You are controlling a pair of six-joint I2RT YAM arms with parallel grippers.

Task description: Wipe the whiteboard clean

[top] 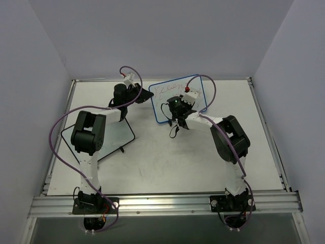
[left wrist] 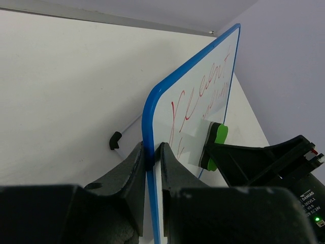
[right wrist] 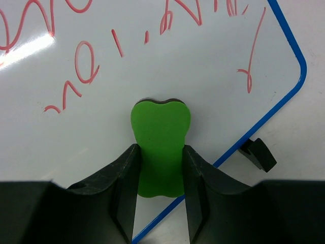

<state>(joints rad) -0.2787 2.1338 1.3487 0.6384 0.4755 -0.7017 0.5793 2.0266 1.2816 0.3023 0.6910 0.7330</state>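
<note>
The left gripper [left wrist: 151,154] is pinching the side edge of the blue-framed whiteboard [top: 160,99], fingers shut on the frame. It is holding the board on edge at the far middle of the table [top: 167,168], whose white surface is running down to the near rail. The right gripper [right wrist: 160,168] is clamping a green eraser [right wrist: 160,132] against the board near its lower edge, beside a black foot [right wrist: 259,154]. Red cursive is crossing the board illegibly, and small print on the right arm is seemingly reading "DAMIAO".

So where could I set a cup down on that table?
Widest: the bare white table between the left arm and right arm, near their bases; also the strip right of the right arm. Crowded: the far middle, where the blue-framed whiteboard, green eraser, left pincer and right pincer meet.
</note>
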